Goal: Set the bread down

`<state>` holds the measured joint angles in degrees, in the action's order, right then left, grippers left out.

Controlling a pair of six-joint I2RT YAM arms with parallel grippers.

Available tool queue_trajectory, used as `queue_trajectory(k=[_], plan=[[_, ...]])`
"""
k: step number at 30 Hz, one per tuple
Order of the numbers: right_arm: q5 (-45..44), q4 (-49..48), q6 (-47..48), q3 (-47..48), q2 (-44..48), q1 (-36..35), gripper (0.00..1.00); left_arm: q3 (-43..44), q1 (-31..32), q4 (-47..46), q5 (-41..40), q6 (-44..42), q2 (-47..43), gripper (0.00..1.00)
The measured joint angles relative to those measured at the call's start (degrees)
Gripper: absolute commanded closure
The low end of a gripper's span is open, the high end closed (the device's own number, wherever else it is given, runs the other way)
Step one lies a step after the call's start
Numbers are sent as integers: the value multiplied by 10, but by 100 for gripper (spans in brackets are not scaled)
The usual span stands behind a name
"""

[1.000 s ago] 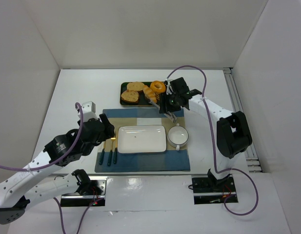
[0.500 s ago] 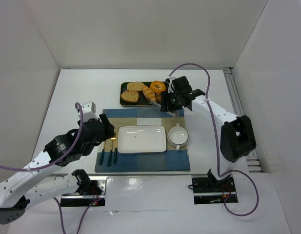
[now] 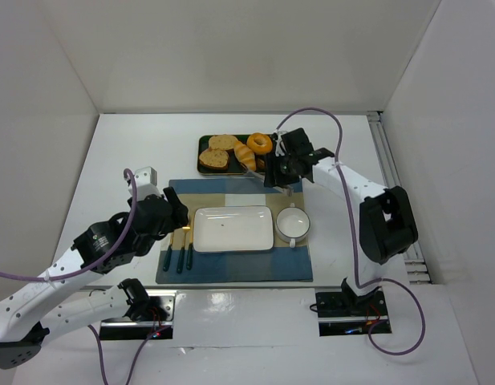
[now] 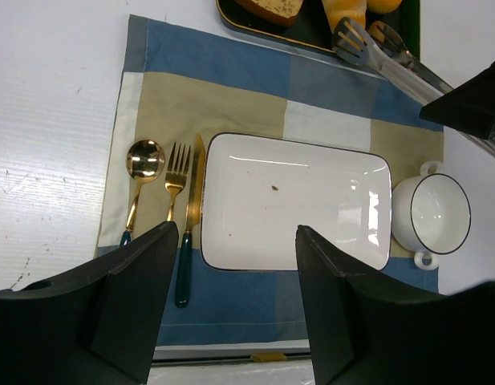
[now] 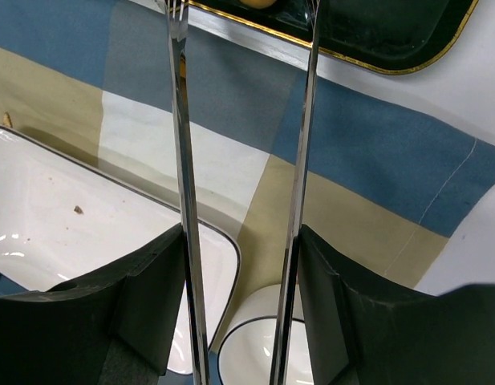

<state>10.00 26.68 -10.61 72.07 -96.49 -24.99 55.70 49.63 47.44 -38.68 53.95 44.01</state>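
The bread (image 3: 245, 156) is a golden ridged roll lying in the dark tray (image 3: 208, 170) beside toast and a donut. My right gripper (image 3: 279, 171) is part open around a pair of metal tongs (image 5: 179, 160), whose two arms run up between its fingers (image 5: 155, 281). The tongs' tips (image 4: 355, 36) hang spread over the tray's near edge, right by the bread (image 4: 343, 12). An orange bit of the bread (image 5: 255, 2) shows between the arms at the top of the right wrist view. I cannot tell whether they touch. My left gripper (image 4: 235, 241) is open and empty above the placemat's left edge.
A white rectangular plate (image 3: 233, 228) lies on the blue and beige placemat (image 3: 231, 269), with a white bowl (image 3: 293, 222) to its right. A spoon, fork and knife (image 4: 175, 172) lie to its left. Toast slices (image 3: 214, 158) and a donut (image 3: 259, 143) share the tray.
The right gripper with the tongs drifted slightly toward the tray and back, ending near where it began. The left arm has not moved.
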Motion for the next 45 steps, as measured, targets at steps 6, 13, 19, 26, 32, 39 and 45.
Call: queue_trajectory(k=[6, 13, 19, 26, 32, 39, 45], plan=[[1, 0, -2, 16, -35, 0, 46, 0, 0, 0, 0, 0, 0, 27], [-2, -1, -7, 31, -47, 0, 64, 0, 0, 0, 0, 0, 0, 27], [-8, 6, -10, 41, -45, -1, 66, 0, 0, 0, 0, 0, 5, 27], [-36, 41, -16, 77, 3, -30, 66, 0, 0, 0, 0, 0, 12, 27], [-47, 63, -17, 113, 66, -44, 66, 0, 0, -1, 0, 0, 12, 27], [-51, 139, -30, 117, 120, -67, 66, 1, 0, -4, -12, -5, 18, 27], [-54, 231, -50, 76, 193, -121, 66, 10, 0, -20, -29, -31, 51, 27]])
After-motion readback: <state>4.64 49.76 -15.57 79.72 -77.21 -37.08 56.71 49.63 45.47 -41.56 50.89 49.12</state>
